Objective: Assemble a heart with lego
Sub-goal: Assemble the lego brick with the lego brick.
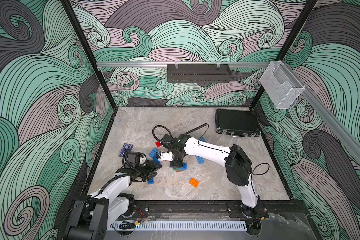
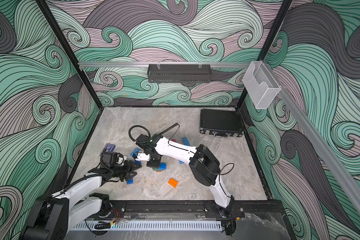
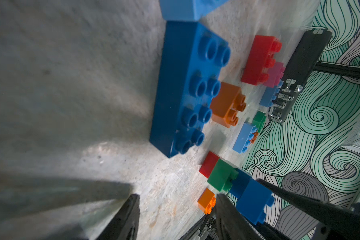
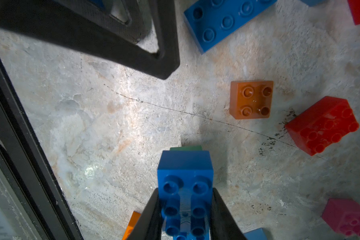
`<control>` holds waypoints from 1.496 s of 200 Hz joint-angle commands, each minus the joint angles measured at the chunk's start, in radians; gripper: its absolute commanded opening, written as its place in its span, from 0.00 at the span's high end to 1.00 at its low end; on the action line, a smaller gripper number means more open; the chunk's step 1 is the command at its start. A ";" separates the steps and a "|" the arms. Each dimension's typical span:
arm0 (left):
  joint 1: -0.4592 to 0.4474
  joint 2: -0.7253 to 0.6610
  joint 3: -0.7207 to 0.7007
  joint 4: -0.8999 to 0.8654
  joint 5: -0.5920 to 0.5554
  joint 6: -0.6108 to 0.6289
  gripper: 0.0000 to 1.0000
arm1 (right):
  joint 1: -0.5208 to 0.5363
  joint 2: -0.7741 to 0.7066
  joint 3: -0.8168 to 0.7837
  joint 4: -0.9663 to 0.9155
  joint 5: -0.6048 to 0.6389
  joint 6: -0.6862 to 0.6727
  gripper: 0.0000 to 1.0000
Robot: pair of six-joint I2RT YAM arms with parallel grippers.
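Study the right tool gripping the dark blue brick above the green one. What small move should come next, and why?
Probably press gently straight down. The right tool is shut on the dark blue brick, which sits over the green brick; whether its studs are fully seated cannot be told, so a small push seems safest before releasing.

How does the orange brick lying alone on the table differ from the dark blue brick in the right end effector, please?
The orange brick lies free, touched by nothing; the dark blue brick is clamped in the right end effector. The orange brick rests directly on the table; the dark blue brick sits on a green brick. Both are studs-up.
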 commanded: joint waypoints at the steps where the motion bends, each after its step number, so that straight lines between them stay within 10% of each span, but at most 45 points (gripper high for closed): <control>1: 0.011 -0.007 -0.004 0.007 0.013 0.003 0.41 | 0.006 0.010 -0.025 -0.015 0.011 -0.002 0.68; 299: 0.012 -0.009 -0.020 0.021 0.012 -0.003 0.41 | -0.018 0.002 -0.077 0.001 0.072 0.038 0.69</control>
